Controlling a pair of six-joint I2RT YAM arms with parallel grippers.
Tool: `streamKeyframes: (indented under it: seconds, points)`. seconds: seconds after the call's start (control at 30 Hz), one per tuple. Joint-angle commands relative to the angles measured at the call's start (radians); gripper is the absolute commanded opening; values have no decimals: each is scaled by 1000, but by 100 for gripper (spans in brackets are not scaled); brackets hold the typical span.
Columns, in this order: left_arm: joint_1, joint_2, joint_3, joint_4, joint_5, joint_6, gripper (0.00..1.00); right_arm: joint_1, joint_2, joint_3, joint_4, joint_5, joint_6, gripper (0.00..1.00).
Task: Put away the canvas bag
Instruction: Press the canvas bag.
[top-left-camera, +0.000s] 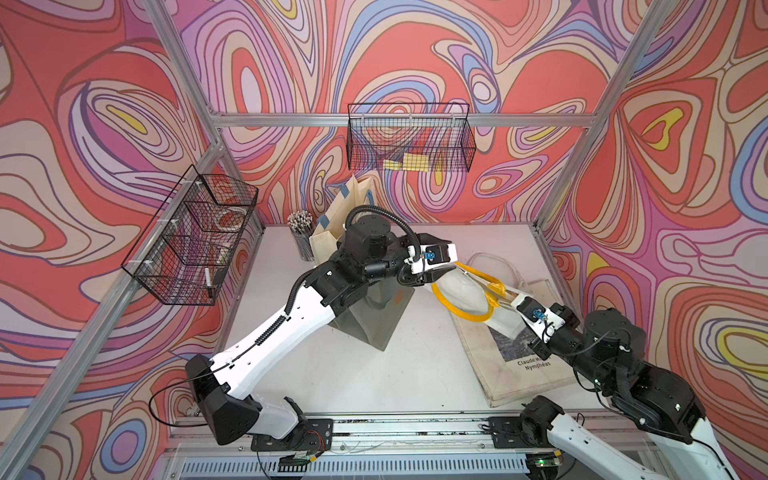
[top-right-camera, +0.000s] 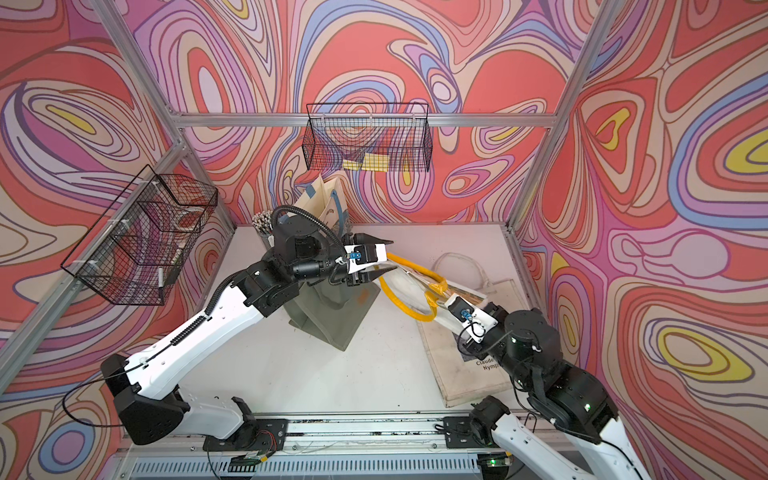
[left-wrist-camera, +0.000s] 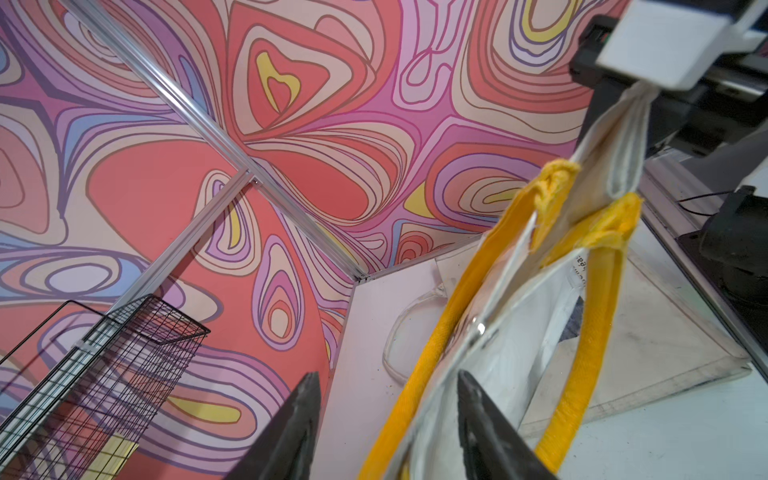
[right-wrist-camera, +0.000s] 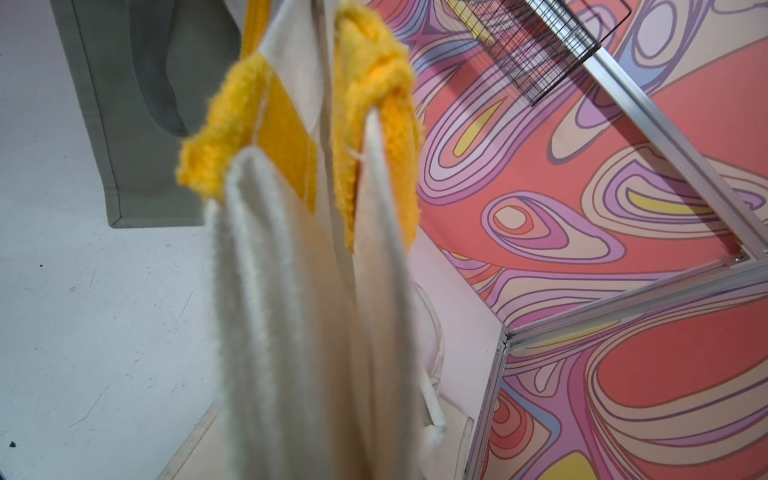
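A cream canvas bag (top-left-camera: 461, 291) with yellow handles (top-left-camera: 446, 305) hangs above the table between my two arms in both top views. My right gripper (top-left-camera: 513, 300) is shut on the bag's upper edge near a handle root (top-right-camera: 436, 286). In the right wrist view the bag's cloth (right-wrist-camera: 291, 291) fills the middle and hides the jaws. My left gripper (left-wrist-camera: 388, 419) is open. One yellow handle (left-wrist-camera: 419, 386) and the bag's edge run between its dark fingers (left-wrist-camera: 299, 419). In a top view the left gripper (top-right-camera: 388, 255) stands at the bag's far end.
A flat beige tote (top-left-camera: 523, 365) printed with Claude Monet lies under the right arm. A grey-green bag (top-left-camera: 374, 324) sits mid-table. At the back stand a cream bag with blue handles (top-left-camera: 332, 224) and a pencil cup (top-left-camera: 301, 239). Wire baskets hang on the back wall (top-left-camera: 409, 141) and left wall (top-left-camera: 195, 241).
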Motion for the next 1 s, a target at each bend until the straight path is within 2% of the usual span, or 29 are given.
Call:
streamKeyframes:
  seconds: [0.0, 0.13, 0.3, 0.5, 0.67, 0.77, 0.9, 0.97]
  points:
    - [-85, -55, -37, -42, -61, 30, 64, 1, 39, 65, -17, 38, 63, 0]
    - [-170, -81, -83, -25, -104, -7, 67, 1, 116, 94, -61, 38, 93, 0]
    - [-247, -30, -40, -62, -174, -37, 68, 1, 147, 94, -35, 10, 118, 0]
    - [-280, 45, -3, -30, -250, -121, 71, 2, 181, 115, -55, 1, 153, 0]
    - [-289, 91, 28, -28, -270, -187, 72, 2, 184, 124, -45, 6, 167, 0]
    - [-289, 124, 62, -22, -327, -216, 73, 1, 182, 123, -36, 0, 178, 0]
    - [-291, 160, 111, -62, -345, -223, 66, 1, 177, 125, -20, -3, 203, 0]
    - [-291, 172, 121, -76, -348, -217, 58, 1, 171, 124, 2, -24, 214, 0]
